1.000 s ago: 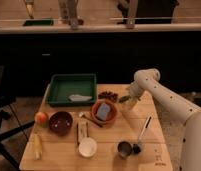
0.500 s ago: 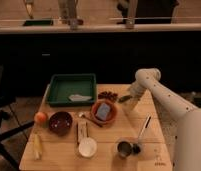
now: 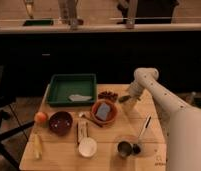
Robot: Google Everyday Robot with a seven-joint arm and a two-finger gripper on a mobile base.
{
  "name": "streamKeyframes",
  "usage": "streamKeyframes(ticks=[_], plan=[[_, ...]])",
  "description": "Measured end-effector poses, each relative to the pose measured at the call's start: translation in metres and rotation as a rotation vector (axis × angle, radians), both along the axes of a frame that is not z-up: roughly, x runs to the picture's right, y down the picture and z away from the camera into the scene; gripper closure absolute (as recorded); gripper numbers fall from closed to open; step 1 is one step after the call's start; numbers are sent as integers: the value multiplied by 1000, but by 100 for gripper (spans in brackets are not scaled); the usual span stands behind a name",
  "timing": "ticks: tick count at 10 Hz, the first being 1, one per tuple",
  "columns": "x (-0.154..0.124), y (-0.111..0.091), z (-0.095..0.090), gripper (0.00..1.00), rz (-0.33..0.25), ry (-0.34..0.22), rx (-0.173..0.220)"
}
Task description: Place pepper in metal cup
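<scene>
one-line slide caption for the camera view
Gripper over the table's right side, beside the orange bowl; metal cup stands near the front edge.

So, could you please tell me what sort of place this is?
Probably a mock kitchen or test lab: a wooden table set with bowls, a green tray and a metal cup, a dark counter behind. The claw hovers near the table's far edge.

My jaws hang over the far right of the surface (image 3: 104, 157), just right of the bowl (image 3: 94, 112) at centre. The tray (image 3: 52, 91) sits far left. At the near edge, the metal cup (image 3: 125, 148) stands right of the white cup (image 3: 87, 147), the spoon (image 3: 143, 131) just beside its right.
</scene>
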State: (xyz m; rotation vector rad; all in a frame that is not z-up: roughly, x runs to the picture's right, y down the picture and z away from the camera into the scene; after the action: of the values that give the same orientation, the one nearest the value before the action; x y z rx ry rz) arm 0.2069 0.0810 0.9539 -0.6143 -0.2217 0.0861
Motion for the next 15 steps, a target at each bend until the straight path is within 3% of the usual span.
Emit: streamKeyframes(ticks=[8,15], plan=[[-9,9,8,20,-24,-27,-32],[-8,17,3,20,-11,-28,-64]])
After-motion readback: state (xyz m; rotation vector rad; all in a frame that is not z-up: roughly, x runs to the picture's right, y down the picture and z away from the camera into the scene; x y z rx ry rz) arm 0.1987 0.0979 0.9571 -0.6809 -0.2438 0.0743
